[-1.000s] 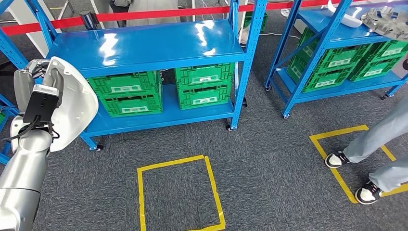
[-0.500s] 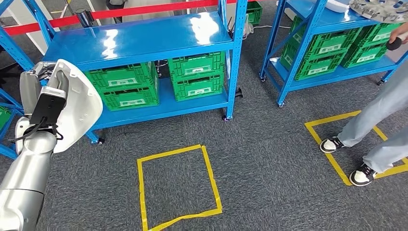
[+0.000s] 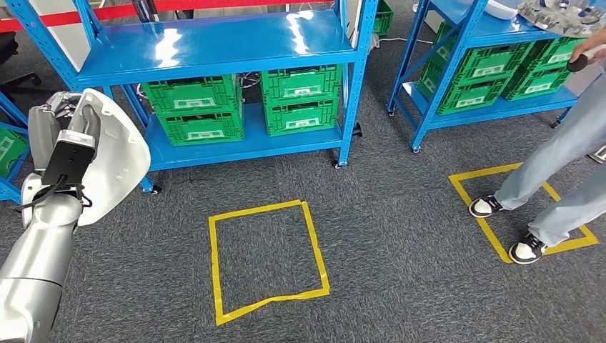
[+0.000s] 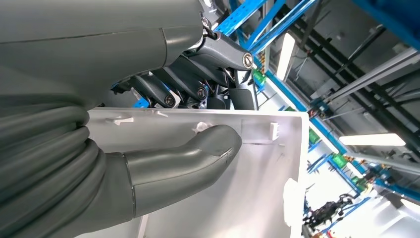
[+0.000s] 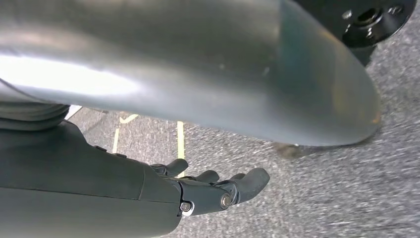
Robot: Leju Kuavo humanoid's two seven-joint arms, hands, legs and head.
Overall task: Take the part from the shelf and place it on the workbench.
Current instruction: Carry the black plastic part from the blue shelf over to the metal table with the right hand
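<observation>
Grey carpet (image 3: 400, 236), blue shelf (image 3: 236, 50) ahead; left hand (image 4: 198, 99) grips the white part (image 3: 118, 153), right hand (image 5: 218, 191) hangs loose, fingers apart.

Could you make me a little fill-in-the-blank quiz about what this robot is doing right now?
1. The robot's left hand holds a ____ plastic part.
2. The crates on the blue shelf's lower level are ____.
3. The square taped on the carpet is ____.
4. The right hand holds ____.

Missing words: white; green; yellow; nothing
</observation>
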